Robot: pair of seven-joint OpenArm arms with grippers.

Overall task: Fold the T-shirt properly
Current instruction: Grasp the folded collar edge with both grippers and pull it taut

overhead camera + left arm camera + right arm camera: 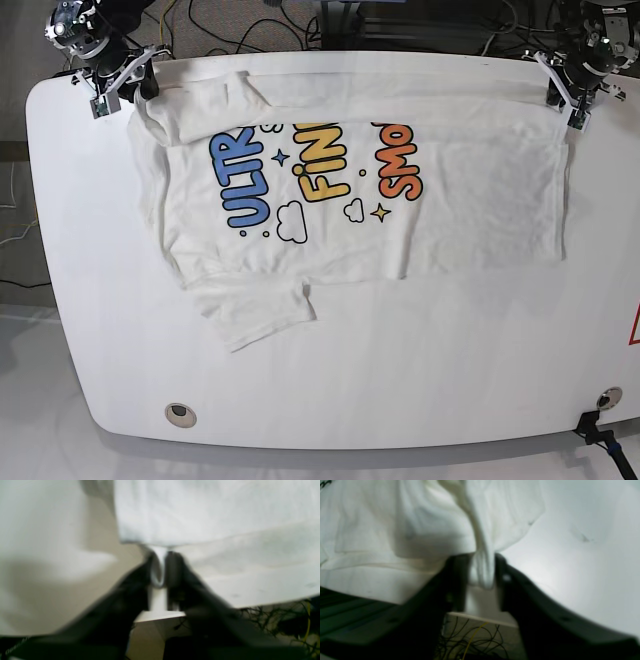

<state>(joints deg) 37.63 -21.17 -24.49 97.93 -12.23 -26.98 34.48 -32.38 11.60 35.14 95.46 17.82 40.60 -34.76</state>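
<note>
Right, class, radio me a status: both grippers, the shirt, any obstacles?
Left gripper shut on T-shirt. Right gripper pinching its bunched edge. Nothing blocking.

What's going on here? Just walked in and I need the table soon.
A two-armed robot is partway through folding a printed white T-shirt on the white table. The left pincer is shut on one far corner of the cloth, and the right pincer has cloth bunched between its fingers at the other far corner. The far edge is folded over the print.

Both grippers: black, curved, tapering fingers in the wrist views, blurred. Left gripper (161, 567); right gripper (482, 570). Base view: metallic wrist heads with white brackets at upper left and upper right corners.
</note>
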